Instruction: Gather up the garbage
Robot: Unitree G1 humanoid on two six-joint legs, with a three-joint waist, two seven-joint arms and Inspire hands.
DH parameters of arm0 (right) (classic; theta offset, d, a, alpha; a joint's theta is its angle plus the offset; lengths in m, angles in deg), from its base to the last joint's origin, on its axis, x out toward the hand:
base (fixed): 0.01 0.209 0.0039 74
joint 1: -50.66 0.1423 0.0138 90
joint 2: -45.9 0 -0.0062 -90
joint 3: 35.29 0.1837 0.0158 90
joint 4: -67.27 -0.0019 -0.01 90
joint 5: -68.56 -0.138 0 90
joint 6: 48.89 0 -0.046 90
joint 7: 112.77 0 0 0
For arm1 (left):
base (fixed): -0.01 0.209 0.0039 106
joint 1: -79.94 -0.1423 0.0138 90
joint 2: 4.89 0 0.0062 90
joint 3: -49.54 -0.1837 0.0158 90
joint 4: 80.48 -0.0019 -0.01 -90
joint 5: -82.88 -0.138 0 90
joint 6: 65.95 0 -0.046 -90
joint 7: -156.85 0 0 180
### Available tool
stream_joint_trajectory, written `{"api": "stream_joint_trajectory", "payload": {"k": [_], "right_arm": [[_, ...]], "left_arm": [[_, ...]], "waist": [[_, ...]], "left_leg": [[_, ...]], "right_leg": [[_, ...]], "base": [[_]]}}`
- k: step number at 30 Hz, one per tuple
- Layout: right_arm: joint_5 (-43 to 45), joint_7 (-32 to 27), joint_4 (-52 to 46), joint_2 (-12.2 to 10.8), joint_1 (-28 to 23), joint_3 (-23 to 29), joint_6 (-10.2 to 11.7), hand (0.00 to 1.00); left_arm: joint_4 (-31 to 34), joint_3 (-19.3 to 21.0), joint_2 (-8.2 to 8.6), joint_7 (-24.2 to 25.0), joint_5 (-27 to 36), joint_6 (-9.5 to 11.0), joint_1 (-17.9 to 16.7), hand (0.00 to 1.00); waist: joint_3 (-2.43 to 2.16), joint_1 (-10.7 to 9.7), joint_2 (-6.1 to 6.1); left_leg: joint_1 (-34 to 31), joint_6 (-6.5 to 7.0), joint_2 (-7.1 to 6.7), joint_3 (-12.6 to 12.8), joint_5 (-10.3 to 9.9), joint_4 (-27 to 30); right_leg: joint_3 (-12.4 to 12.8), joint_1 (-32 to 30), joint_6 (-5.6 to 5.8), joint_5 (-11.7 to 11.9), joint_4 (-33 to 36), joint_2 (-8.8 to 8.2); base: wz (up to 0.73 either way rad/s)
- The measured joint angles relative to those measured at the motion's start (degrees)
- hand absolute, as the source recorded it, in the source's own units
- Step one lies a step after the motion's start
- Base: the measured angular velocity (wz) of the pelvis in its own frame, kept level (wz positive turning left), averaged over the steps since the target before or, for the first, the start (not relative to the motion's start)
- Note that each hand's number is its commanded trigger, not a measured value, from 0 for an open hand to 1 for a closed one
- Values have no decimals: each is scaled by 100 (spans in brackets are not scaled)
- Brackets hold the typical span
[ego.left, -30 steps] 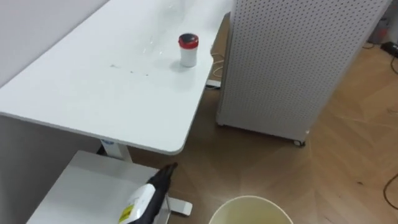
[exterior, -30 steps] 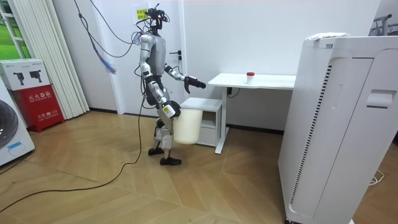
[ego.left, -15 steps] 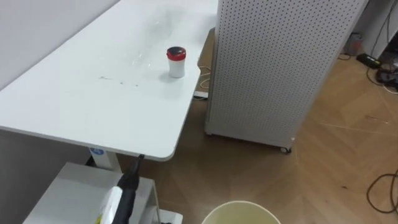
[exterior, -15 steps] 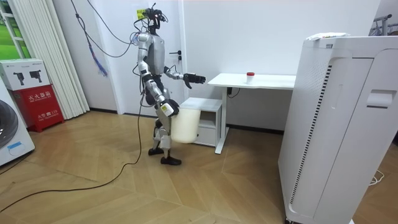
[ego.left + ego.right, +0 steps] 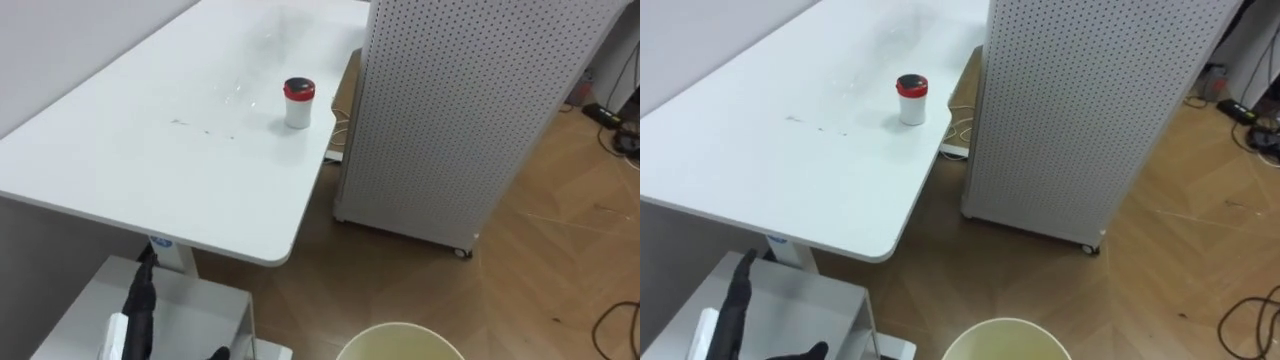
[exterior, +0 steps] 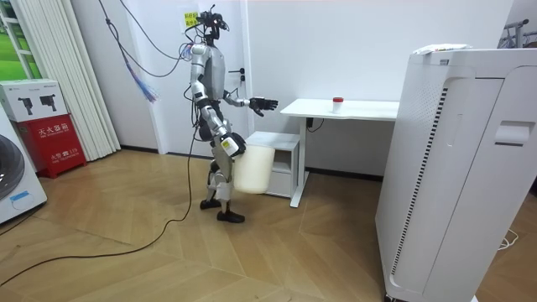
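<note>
Evidently bound for the red-capped jar [image 5: 298,103] on the bench [image 5: 120,170], the left hand [image 5: 138,305] hovers off the bench's near edge, fingers spread to grasp.

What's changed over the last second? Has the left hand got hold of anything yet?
The left hand has lifted slightly, open, short of the table end; it holds nothing. The head camera shifted too. The red-lidded container stays on the table, the white bin at the robot's right side, and the robot stands in the same spot.
</note>
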Motion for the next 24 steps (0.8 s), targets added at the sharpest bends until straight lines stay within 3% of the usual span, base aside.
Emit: {"api": "stream_joint_trajectory", "payload": {"k": [9, 20, 24], "right_arm": [[461, -7, -13, -59, -5, 89, 5, 100], [524, 52, 1, -102, -34, 88, 9, 100], [521, 2, -1, -110, -34, 72, 9, 100]], "left_arm": [[526, 52, -27, -8, 111, 92, 214, 0], [1383, 45, -65, -135, 664, 173, 344, 0], [1820, -6, -66, -259, 824, 215, 389, 0]], "waist": [[50, -55, -9], [51, -111, 1], [29, -192, 46]], "left_leg": [[79, -6, -33, -77, 3, -45], [149, -29, -16, -92, 18, -44], [152, -33, -5, -78, 20, -10]], "right_leg": [[19, 61, -22, 34, -4, -50], [21, 175, -36, 58, -91, -3], [20, 178, -44, 51, -90, 27]], "base": [[0], [0], [-5]]}}
